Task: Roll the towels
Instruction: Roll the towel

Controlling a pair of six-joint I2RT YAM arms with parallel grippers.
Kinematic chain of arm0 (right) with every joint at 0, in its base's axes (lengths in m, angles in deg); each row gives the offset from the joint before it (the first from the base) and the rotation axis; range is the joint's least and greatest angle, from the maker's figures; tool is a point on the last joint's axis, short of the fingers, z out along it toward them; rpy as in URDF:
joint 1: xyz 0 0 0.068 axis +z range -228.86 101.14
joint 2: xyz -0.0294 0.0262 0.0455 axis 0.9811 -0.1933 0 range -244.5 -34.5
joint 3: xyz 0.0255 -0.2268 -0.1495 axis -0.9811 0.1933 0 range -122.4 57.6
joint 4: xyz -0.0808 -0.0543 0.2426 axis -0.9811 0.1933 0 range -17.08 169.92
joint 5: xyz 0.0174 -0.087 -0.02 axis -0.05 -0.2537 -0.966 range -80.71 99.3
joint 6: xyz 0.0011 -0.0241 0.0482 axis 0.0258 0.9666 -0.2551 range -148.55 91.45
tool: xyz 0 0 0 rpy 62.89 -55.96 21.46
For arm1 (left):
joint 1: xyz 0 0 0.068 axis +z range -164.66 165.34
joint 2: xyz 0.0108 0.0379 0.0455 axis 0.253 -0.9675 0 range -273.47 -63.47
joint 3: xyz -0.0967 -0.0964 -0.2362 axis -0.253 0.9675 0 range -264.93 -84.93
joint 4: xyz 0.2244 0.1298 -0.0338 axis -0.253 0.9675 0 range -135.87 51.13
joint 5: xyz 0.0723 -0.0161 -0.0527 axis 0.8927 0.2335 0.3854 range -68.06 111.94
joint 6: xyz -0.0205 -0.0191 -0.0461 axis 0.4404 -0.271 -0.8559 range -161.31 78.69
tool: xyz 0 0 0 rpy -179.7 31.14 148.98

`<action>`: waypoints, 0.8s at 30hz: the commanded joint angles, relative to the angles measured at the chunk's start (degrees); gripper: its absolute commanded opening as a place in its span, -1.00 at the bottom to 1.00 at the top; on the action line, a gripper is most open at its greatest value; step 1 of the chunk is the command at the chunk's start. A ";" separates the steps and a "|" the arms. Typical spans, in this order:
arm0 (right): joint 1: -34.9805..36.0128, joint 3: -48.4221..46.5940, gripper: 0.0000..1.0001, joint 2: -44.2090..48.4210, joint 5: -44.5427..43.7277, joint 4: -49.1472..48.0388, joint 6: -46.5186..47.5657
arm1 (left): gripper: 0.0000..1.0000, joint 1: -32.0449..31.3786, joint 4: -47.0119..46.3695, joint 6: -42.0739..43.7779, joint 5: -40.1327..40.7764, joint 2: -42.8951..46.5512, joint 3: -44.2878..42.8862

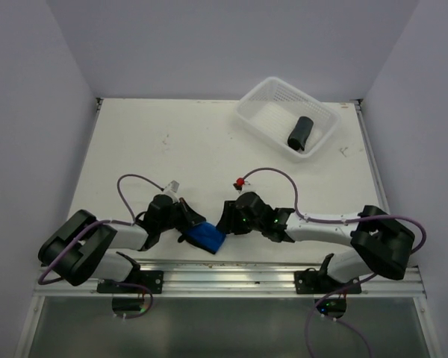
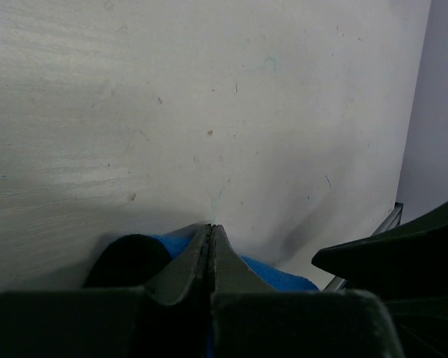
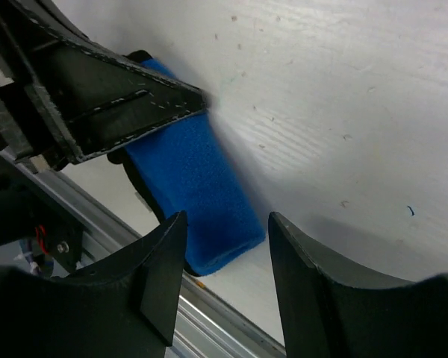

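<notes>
The blue towel (image 1: 204, 237) with black edging lies folded into a short thick strip near the table's front edge. My left gripper (image 1: 188, 218) is shut on its left end; in the left wrist view its jaws (image 2: 210, 228) are closed with blue cloth (image 2: 287, 280) showing on both sides. My right gripper (image 1: 224, 221) is open just right of the towel. In the right wrist view its fingers (image 3: 225, 224) straddle the towel's near end (image 3: 198, 195) without touching it. The dark purple and black towel (image 1: 300, 133) lies rolled in the basket.
The white perforated basket (image 1: 252, 119) stands at the back right corner. A metal rail (image 1: 231, 274) runs along the front edge, right beside the towel; it also shows in the right wrist view (image 3: 209, 317). Grey walls close in the table on three sides.
</notes>
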 commanded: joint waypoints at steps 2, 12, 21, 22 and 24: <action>-3.25 5.35 0.02 -5.91 12.56 -16.01 -10.88 | -1.00 -1.34 5.91 1.28 1.72 -1.35 2.44; -2.82 6.33 0.04 -9.89 17.31 -17.45 -8.72 | -1.00 -1.43 8.81 1.98 3.91 1.10 2.79; 2.01 6.43 -0.10 -10.76 12.49 -8.58 -4.15 | -1.00 -1.43 11.45 2.95 6.20 2.78 1.83; 2.72 6.16 -0.12 -11.20 12.05 -7.95 -3.53 | -1.00 -1.34 11.89 2.95 6.37 2.78 1.74; 4.39 5.20 -0.21 -11.73 10.03 -5.41 -2.74 | -1.00 -1.43 12.59 2.95 6.64 3.21 1.56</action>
